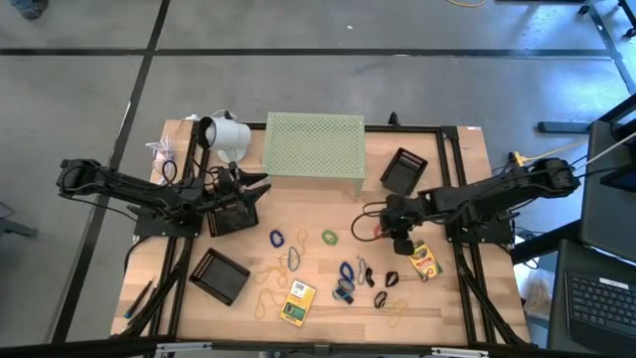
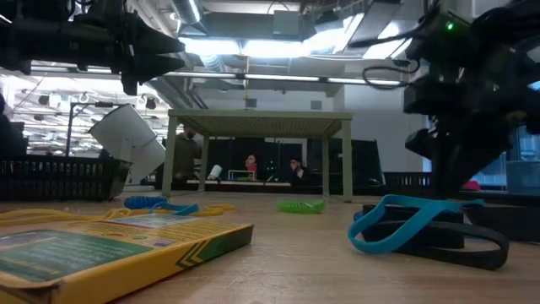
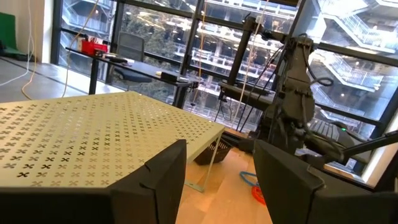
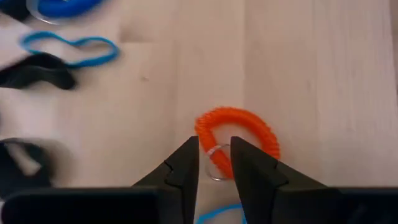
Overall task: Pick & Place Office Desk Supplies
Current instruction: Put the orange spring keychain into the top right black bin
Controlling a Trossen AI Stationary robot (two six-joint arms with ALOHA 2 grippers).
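We note the right pincer [image 4: 214, 163] low over the worktop [image 1: 447, 298] toward its right edge, fingers part open above an orange coiled loop [image 4: 239, 134]; the loop lies flat on the wood, so no lift yet. The left pincer [image 3: 217, 180] waits with fingers apart near the left rear, beside the pale green riser [image 1: 314, 144].

Progress looks early to us: blue bands [image 1: 276, 239], a green loop [image 1: 329, 237], black clips [image 1: 381, 298] and two yellow boxes [image 1: 296, 303] lie scattered toward the front middle. The black mesh trays [image 1: 220, 275] appear to hold little, though we cannot see inside clearly.
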